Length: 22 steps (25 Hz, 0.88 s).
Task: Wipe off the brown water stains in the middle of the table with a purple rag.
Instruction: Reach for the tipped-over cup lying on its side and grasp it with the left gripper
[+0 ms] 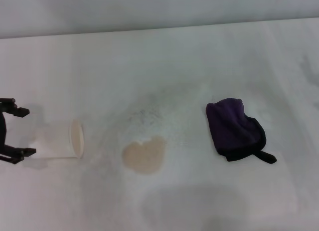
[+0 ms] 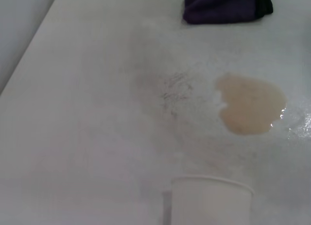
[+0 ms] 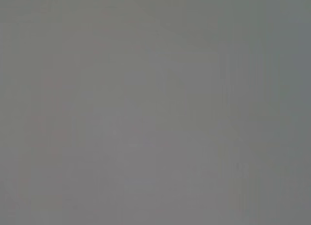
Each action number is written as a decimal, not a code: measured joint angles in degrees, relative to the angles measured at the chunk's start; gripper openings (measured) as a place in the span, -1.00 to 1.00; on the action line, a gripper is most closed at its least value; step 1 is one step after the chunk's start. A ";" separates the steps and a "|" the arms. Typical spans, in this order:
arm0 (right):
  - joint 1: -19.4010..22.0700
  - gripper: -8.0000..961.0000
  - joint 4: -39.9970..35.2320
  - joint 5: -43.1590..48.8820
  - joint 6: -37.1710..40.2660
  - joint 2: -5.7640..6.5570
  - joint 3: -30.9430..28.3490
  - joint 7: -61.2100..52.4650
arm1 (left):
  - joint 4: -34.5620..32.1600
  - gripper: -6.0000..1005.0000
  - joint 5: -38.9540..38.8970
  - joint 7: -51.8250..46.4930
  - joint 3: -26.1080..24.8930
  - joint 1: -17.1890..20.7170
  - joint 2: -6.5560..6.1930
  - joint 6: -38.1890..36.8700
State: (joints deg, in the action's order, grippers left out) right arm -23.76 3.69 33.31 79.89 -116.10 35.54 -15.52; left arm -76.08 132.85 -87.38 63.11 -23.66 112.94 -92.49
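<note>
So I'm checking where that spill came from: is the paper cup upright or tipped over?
Tipped over. The cup lies on its side on the table, its open mouth facing the brown stain.

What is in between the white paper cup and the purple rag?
The tan-brown, heart-shaped water stain lies on the white table between the tipped-over white paper cup and the dark purple cloth rag. The head view shows it best.

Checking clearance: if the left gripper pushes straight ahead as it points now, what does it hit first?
The paper cup, lying on its side right at the open left gripper. Beyond it along roughly that line sits the brown stain. Whether the fingers already touch the cup is unclear.
</note>
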 joint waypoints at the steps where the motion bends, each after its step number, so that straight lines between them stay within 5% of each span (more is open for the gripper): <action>1: 0.09 0.82 0.00 0.00 -0.14 0.00 -0.04 -0.25 | 0.60 0.74 0.17 0.64 -0.23 0.00 0.27 0.26; 22: 0.38 0.82 0.58 0.00 -0.36 0.18 -1.63 -0.34 | 12.34 0.70 2.14 12.10 -2.86 -1.44 4.39 8.92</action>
State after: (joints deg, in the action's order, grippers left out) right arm -23.38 4.26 33.31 79.53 -115.93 33.91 -15.86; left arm -63.75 134.98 -75.29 60.25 -25.09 117.33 -83.56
